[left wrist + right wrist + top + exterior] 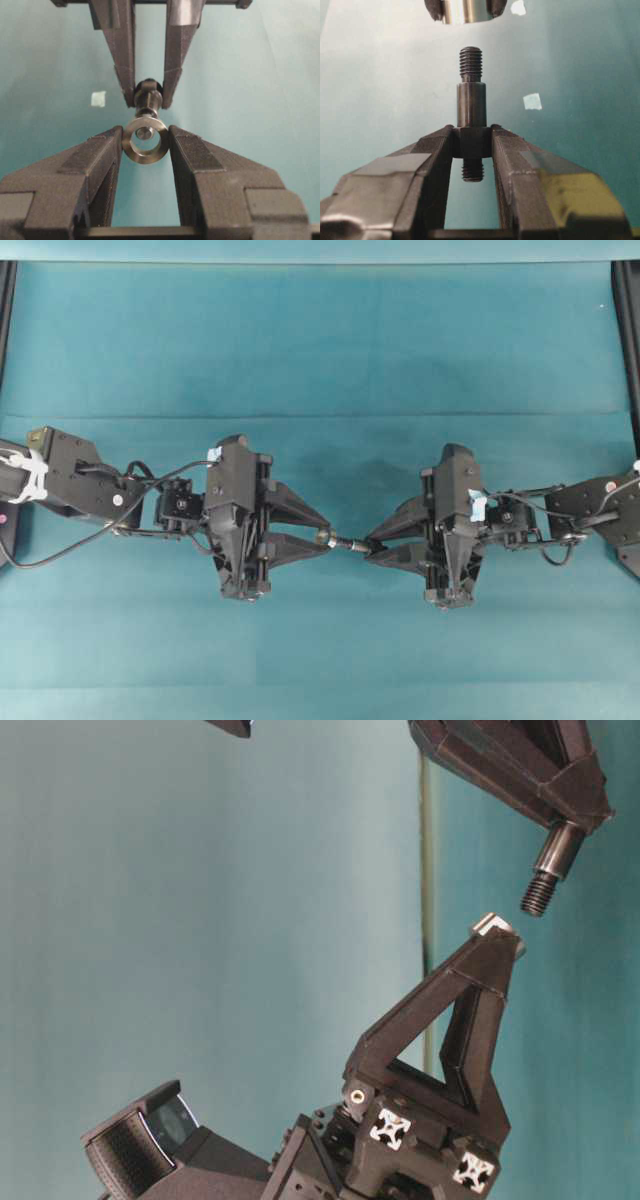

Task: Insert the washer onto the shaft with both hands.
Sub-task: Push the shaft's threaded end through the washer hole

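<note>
My left gripper (326,537) is shut on the washer (145,157), a silver ring pinched edge-on between the fingertips with its hole facing the other arm. The right gripper (371,544) is shut on the shaft (471,102), a dark stepped cylinder clamped by its wide collar, with its threaded end pointing at the washer (465,12). The two grippers face each other tip to tip above the cloth. A short gap separates the thread tip from the ring. In the left wrist view the shaft (147,97) tip shows through the upper part of the hole. At table level the shaft (550,860) hangs just above and to the right of the washer (492,925).
A teal cloth (320,340) covers the table. Black frame rails stand at the left edge (5,320) and the right edge (628,330). A pale tape square (98,98) lies on the cloth below the grippers, and a tape square (532,101) shows in the right wrist view too.
</note>
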You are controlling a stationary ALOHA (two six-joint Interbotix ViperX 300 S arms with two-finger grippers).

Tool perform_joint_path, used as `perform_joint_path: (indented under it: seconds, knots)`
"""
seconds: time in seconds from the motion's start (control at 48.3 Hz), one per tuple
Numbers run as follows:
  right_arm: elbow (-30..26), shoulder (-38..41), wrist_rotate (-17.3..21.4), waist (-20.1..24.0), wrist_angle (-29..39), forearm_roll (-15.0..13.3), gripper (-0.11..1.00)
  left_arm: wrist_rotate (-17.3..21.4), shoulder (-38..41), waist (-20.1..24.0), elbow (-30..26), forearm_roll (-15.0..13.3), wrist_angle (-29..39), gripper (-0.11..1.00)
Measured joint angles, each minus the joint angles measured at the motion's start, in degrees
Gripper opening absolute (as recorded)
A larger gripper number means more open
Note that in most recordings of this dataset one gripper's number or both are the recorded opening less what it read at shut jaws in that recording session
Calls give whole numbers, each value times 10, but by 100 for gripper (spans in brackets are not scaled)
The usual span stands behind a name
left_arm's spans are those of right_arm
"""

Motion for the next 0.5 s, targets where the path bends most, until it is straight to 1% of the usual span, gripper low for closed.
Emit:
perform_joint_path:
  seconds: [0.497]
  knots:
    - [-11, 4, 0, -1, -21, 1, 1, 0, 18, -2, -16, 0, 0, 38]
